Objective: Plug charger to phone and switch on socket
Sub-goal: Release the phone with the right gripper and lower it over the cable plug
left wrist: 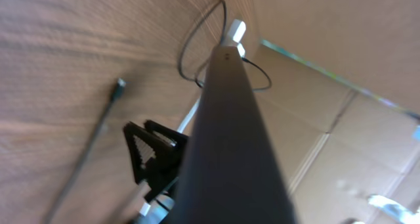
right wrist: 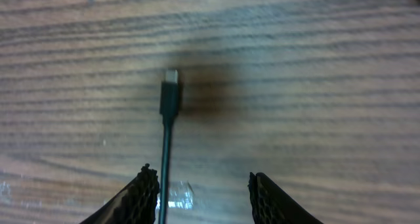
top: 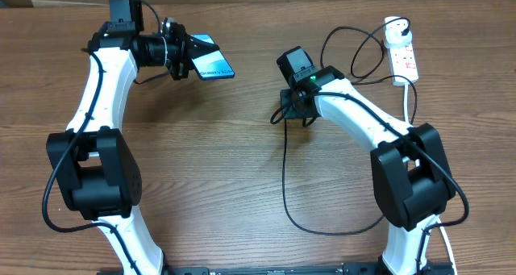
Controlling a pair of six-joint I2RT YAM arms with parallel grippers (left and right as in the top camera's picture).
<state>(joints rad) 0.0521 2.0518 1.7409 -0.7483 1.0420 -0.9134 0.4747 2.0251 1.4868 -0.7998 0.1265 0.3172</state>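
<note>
My left gripper (top: 184,56) is shut on the phone (top: 214,64) and holds it tilted above the table at the back left, with its teal-blue screen showing. In the left wrist view the phone (left wrist: 230,138) appears edge-on and dark. My right gripper (right wrist: 207,192) is open, low over the table at the centre (top: 288,110). The charger's black connector tip (right wrist: 170,96) lies flat on the wood ahead of the fingers. Its cable (right wrist: 164,165) runs back between them, close to the left finger. The cable (top: 285,170) loops round to the round white adapter (top: 394,31) on the socket (top: 405,59).
The white power strip lies at the back right near the table edge, with its white cord (top: 405,93) running forward. Black cable loops (top: 359,57) lie left of it. The left wrist view shows the connector tip (left wrist: 119,85) and my right gripper (left wrist: 152,155) below the phone. Cardboard walls stand behind the table.
</note>
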